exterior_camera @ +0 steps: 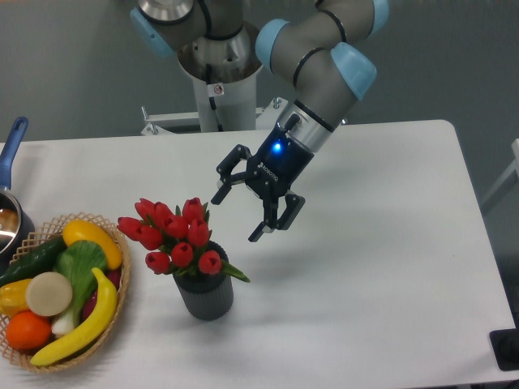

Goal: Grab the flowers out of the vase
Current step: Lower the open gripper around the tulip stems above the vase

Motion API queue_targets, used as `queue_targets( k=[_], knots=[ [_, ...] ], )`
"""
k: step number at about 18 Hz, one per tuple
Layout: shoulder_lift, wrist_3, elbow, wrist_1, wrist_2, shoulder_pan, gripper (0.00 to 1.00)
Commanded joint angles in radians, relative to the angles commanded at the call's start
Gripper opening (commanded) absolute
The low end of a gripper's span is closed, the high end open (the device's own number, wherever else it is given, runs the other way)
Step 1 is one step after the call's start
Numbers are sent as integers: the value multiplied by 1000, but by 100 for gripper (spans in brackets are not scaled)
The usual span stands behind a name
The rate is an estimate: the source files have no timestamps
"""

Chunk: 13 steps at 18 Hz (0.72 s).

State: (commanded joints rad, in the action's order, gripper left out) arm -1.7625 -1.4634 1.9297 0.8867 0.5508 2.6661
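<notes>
Flowers [175,233]: red tulip buds with green leaves, standing upright in the vase [205,293] on the white bench [381,267], just right of a wicker basket [122,285] of fruit and vegetables. Spread wider than the vase mouth, stems hidden inside it.

Probably light, and soft at the heads; buds and leaves likely to bend or crush under a hard squeeze. Best taken low, around the gathered stems or the tight base of the bunch just above the rim, not on the outer blooms. Vase small and perhaps light too, so liable to lift or tip if stems bind on a straight pull.

End effector [255,206] up and to the right of the bunch, above the bench, fingers spread apart and empty, tilted toward the flowers, near but not touching. Blue light glowing on the wrist.

Small white lettering on the black end effector body, too small to read. Red-and-white sticker on the robot pedestal [216,89], also unreadable.
</notes>
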Motion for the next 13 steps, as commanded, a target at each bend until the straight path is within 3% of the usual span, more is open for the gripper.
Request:
queue_targets(
  k=[13],
  knots=[
    [-49,-2,-9,-15,-28,-66,100]
  ],
)
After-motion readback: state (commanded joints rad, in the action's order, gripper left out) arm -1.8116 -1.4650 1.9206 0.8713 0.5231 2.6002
